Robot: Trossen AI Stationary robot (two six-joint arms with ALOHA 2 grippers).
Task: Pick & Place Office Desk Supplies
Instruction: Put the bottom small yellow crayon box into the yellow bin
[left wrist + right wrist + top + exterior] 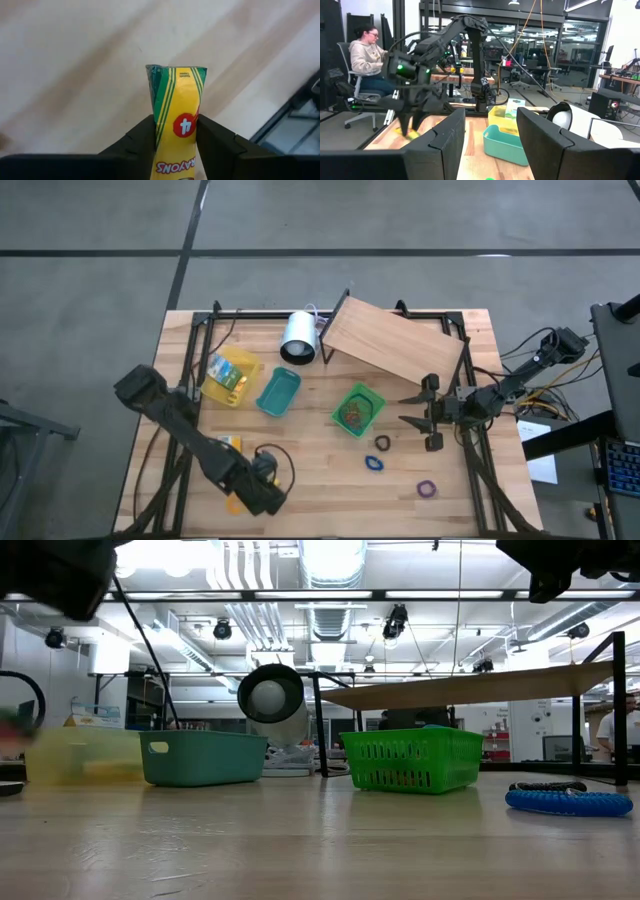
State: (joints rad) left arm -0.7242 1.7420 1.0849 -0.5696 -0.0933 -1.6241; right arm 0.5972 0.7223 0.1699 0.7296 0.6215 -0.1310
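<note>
Low at the frame's bottom left, the left gripper (175, 135) had its jaws clamped on a yellow crayon box (176, 117). Right gripper (420, 411) hung mid-right, jaws apart. Nearby loops, blue (374, 464) and purple (427, 489), lay on the desk (320, 480). Green basket (358, 409), teal bin (278, 392), yellow bin (231, 376) sat centrally.
</note>
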